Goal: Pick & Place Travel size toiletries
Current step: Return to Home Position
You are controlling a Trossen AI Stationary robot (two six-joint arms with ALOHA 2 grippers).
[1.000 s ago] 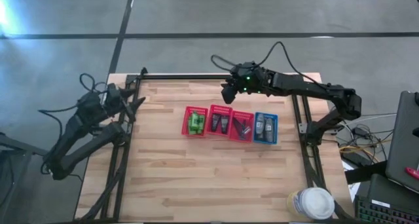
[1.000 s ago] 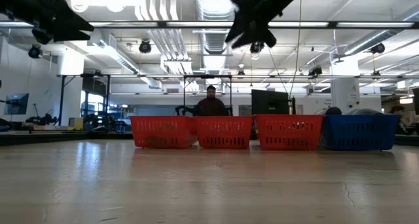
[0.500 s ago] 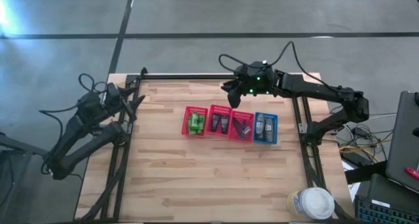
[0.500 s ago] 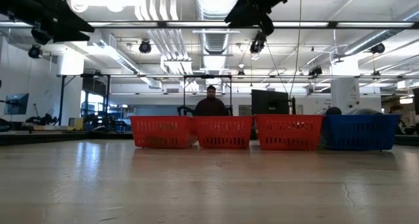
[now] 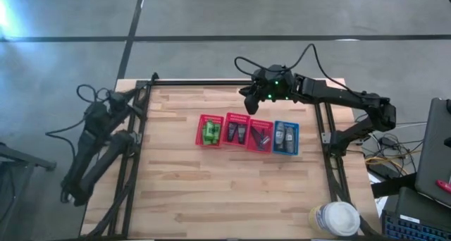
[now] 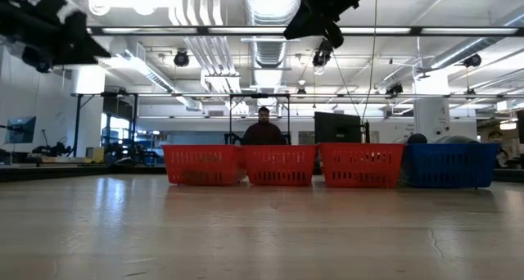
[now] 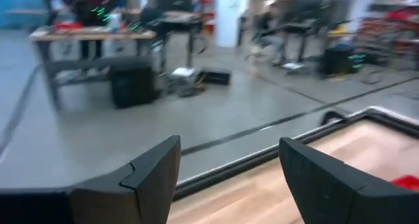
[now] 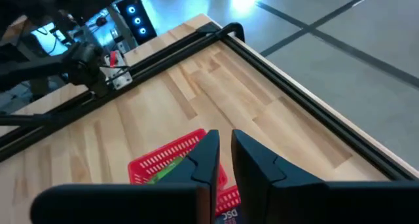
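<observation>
Four small mesh baskets stand in a row mid-table. A red basket [image 5: 208,131] holds bright green bottles [image 5: 209,132]. A second red basket [image 5: 235,132] holds dark grey tubes. A third red basket [image 5: 260,136] holds black razors. A blue basket [image 5: 285,137] holds greyish items. My right gripper [image 5: 249,102] hangs high above the table just beyond the far side of the red baskets, shut and empty; it also shows in the right wrist view [image 8: 224,160]. My left gripper [image 5: 132,100] is open and empty at the table's far left corner, well above the wood [image 7: 229,178].
A large white round-lidded container [image 5: 335,218] stands at the near right corner. Black frame rails [image 5: 211,83] run along the far and side edges. A person [image 6: 264,128] sits in the room beyond the baskets. Bare wood lies between the baskets and the near edge.
My right gripper has risen and gone a little toward the table's right and far edges, away from the baskets, and has closed. My left arm has swung back toward the table's left edge. The baskets and their contents have not moved.
</observation>
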